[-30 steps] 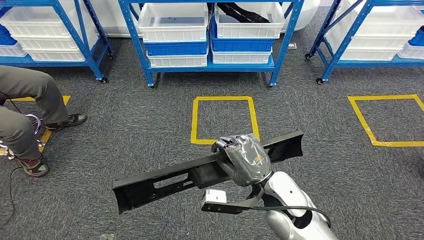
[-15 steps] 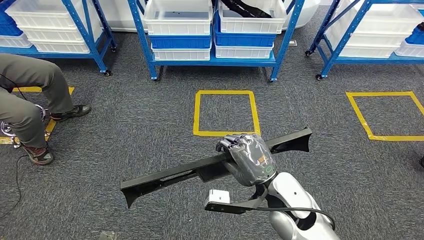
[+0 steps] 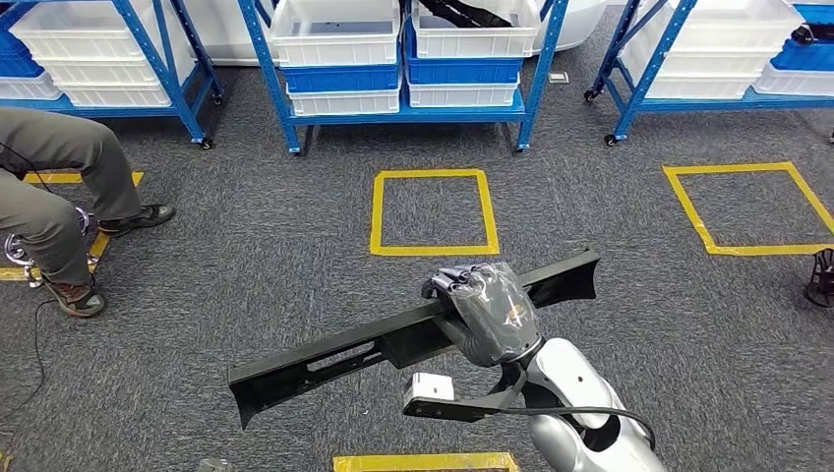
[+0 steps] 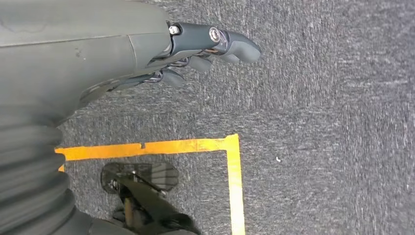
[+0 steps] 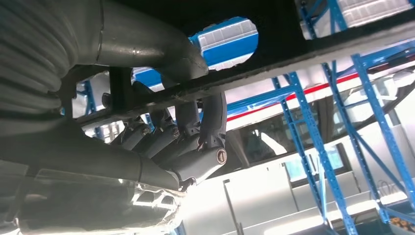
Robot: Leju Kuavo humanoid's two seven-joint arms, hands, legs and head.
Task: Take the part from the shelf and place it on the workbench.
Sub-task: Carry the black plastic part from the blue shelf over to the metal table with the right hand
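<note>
Part in hand, robot backing off from the shelves

The right hand [image 3: 487, 313] is clamped around the middle of the long black part [image 3: 325, 359], carried slantwise over the grey carpet [image 3: 246, 256]; the left hand [image 4: 147, 54] hangs with nothing in it, fingers loosely apart. Against a second ago the blue shelf [image 3: 393, 59] sits further up and left, and a new strip of yellow tape [image 3: 423, 461] shows near the robot. That looks like camera shift: carrying is under way, no workbench yet.
</note>
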